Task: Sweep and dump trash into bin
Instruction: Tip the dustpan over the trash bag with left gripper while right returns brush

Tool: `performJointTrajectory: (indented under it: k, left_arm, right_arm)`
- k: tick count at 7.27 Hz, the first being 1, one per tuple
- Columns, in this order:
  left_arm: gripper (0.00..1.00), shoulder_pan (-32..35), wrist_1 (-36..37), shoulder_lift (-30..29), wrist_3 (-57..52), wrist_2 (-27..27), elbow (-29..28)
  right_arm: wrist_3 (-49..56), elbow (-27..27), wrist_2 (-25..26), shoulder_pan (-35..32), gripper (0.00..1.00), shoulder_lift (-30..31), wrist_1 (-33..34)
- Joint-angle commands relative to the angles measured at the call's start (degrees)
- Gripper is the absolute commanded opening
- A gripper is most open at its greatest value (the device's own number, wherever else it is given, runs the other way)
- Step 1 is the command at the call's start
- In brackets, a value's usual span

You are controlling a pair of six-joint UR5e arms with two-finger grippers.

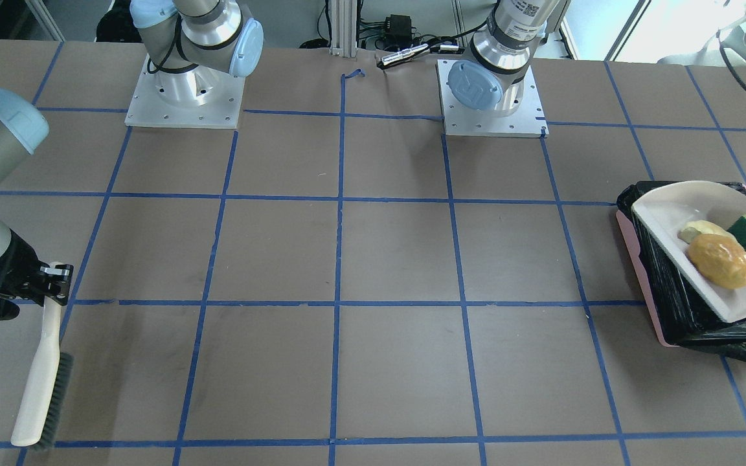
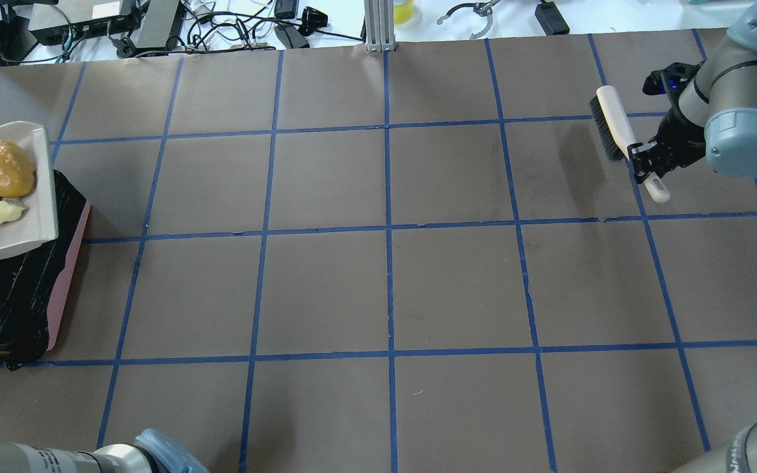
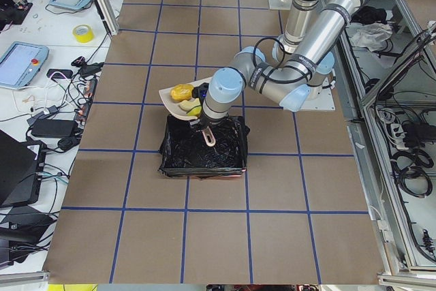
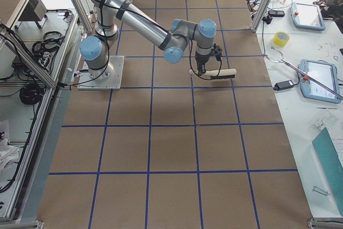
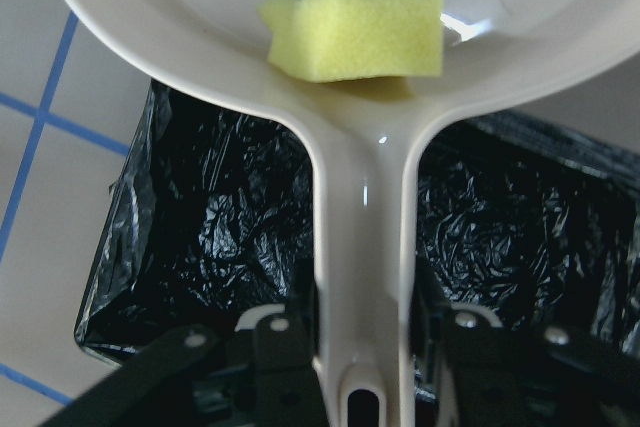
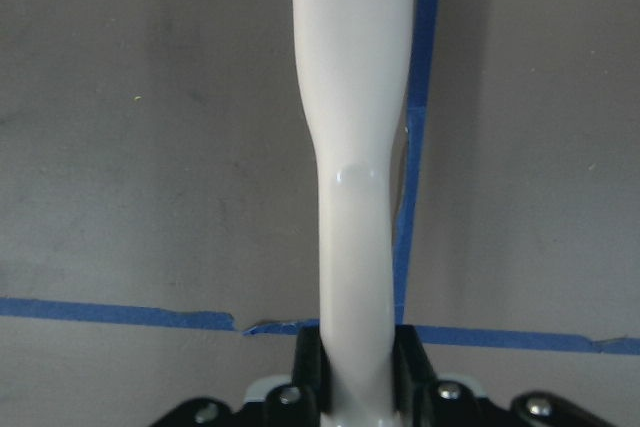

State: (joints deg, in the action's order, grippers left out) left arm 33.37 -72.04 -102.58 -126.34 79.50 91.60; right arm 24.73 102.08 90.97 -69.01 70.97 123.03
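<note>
Dustpan handle (image 5: 360,247) clamped in the jaws of the left gripper (image 5: 360,367), pan held over the bin (image 1: 667,291) at the left end of the surface (image 1: 399,259).
Sponge piece (image 5: 355,32), potato-like lump (image 1: 721,261) and peel scraps (image 1: 700,228) lie loose in the pan; they look light and likely to slide off the smooth plastic. Right gripper (image 6: 355,377) jaws clamp the brush (image 1: 39,382) handle.

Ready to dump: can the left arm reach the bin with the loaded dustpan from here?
Likely yes: the left gripper holds the dustpan by its handle above the black-lined bin, with nothing between them.
</note>
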Motion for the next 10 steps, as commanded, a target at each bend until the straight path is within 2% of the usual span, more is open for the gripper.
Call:
performJointTrajectory:
  k: [1,4,6,7,8,9,10]
  left_arm:
    - [0.0,-2.6,6.8,-3.6,-5.5,8.8,-4.1]
    - [0.0,0.2,17.8,-3.9,-9.2,22.9,-2.3]
    - [0.0,10.6,26.5,-4.2,-10.2,42.6,-1.4]
    - [0.0,14.3,28.2,-4.2,-11.8,48.9,-1.0]
    - [0.0,17.0,29.1,-4.5,-13.7,54.1,-1.1]
    - [0.0,19.0,29.5,-4.6,-14.1,58.4,-1.0]
    - [0.0,19.9,30.8,-4.5,-14.1,58.4,-1.2]
  right_arm:
    - [-4.8,-0.1,0.3,0.5,0.0,-0.6,0.5]
    - [-3.1,3.3,1.4,0.5,0.0,0.3,0.5]
    - [-2.1,3.4,1.3,0.5,0.0,0.2,0.5]
    - [-2.2,3.4,1.4,0.5,0.0,0.2,0.5]
    - [-2.4,3.4,1.4,0.5,0.07,0.2,0.5]
    - [-2.9,3.4,1.1,0.5,0.29,0.1,0.6]
    - [-2.1,3.4,1.3,0.5,0.49,0.0,0.6]
